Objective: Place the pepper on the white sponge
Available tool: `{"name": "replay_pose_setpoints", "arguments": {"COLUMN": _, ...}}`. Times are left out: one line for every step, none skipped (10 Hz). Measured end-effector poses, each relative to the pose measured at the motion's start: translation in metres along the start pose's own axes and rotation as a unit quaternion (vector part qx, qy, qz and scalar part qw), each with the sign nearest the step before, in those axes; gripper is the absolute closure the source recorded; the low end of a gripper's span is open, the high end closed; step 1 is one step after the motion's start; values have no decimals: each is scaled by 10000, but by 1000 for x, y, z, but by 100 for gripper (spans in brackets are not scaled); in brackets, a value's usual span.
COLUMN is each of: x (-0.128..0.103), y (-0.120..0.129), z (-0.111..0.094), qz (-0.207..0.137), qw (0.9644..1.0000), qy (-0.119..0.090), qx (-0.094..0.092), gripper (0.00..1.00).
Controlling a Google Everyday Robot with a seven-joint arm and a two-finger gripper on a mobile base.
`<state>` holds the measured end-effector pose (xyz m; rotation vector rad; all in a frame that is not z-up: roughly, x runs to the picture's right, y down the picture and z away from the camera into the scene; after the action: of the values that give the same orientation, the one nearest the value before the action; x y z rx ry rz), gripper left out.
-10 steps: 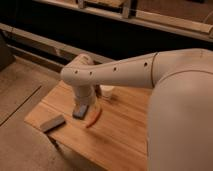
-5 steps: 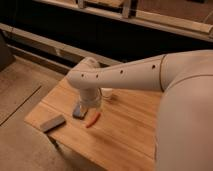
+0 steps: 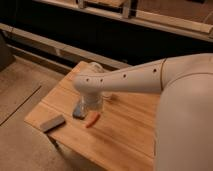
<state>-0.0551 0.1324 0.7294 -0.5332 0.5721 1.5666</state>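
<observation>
The scene is lit dimly and warmly. The gripper (image 3: 91, 104), held low over the table (image 3: 127, 127), is shaded by the arm (image 3: 130, 77) above it, where a pale sheen is seen. Behind the gripper the background is left dark.

The robot's arm (image 3: 131, 76) is a fat, smooth tube, creamy white all over. A row of small dark dots runs along its side, like little holes. The tube ends in a round knob (image 3: 86, 86), a bit like a ball. Closer to us, the body (image 3: 185, 120) is one big, plain white curved shape with no marks on it. The claw (image 3: 91, 102) is greyish and darker than the arm. It sits under the round knob, low over the bench (image 3: 125, 137).
</observation>
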Motion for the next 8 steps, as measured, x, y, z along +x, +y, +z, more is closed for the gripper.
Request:
{"name": "replay_pose_setpoints", "arguments": {"x": -2, "y": -6, "z": 6, "qz": 72, "qw": 10000, "qy": -19, "qx": 43, "gripper": 35}}
{"name": "replay_pose_setpoints", "arguments": {"x": -3, "y": -11, "z": 9, "qz": 118, "qw": 9999, "qy": -28, "qx": 75, "gripper": 35}}
{"name": "replay_pose_setpoints", "arguments": {"x": -3, "y": -16, "z": 12, "qz": 178, "qw": 9998, "qy": -26, "qx": 109, "gripper": 35}}
{"name": "replay_pose_setpoints", "arguments": {"x": -3, "y": -23, "z": 17, "qz": 252, "qw": 9995, "qy": -18, "qx": 168, "gripper": 35}}
{"name": "replay_pose_setpoints", "arguments": {"x": -2, "y": -28, "z": 21, "qz": 303, "qw": 9993, "qy": 1, "qx": 203, "gripper": 35}}
{"name": "replay_pose_setpoints", "arguments": {"x": -2, "y": -33, "z": 27, "qz": 373, "qw": 9990, "qy": 21, "qx": 227, "gripper": 35}}
{"name": "replay_pose_setpoints", "arguments": {"x": -2, "y": -36, "z": 33, "qz": 420, "qw": 9988, "qy": 25, "qx": 232, "gripper": 35}}
{"name": "replay_pose_setpoints", "arguments": {"x": -3, "y": -39, "z": 39, "qz": 452, "qw": 9987, "qy": 18, "qx": 227, "gripper": 35}}
